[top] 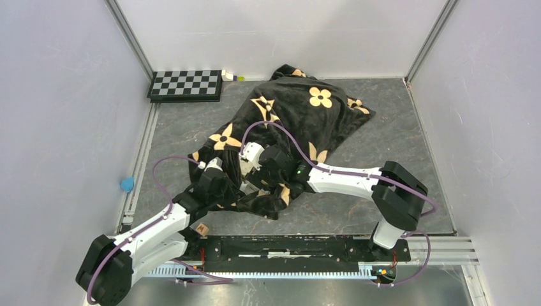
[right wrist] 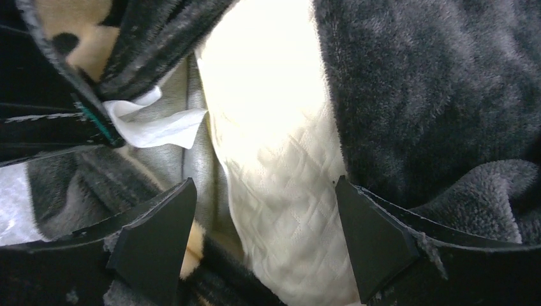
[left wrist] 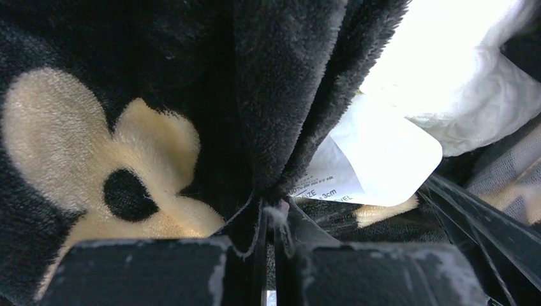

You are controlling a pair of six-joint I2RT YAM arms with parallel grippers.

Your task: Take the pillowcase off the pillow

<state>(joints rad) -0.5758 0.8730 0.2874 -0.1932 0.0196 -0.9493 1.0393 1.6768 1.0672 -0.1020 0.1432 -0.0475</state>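
Black plush pillowcase (top: 300, 115), pinched by left gripper (left wrist: 271, 217), wraps quilted cream pillow (right wrist: 274, 159).

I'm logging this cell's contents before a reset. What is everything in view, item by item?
black velvety pillowcase with tan flower print: one, black and tan, heaped mid-table.
cream-white quilted pillow: one, cream-white, inside the pillowcase, showing at its opening.
white rectangular care label: one, white with print, at that opening.
black-and-white checkerboard: one, at the table's far left corner.
small blue object: one, blue, by the left rail.
grey marbled table: one, grey, under everything.
left pincer: one, black, shut on a pillowcase fold.
right pincer: one, black, open, a finger either side of the pillow.
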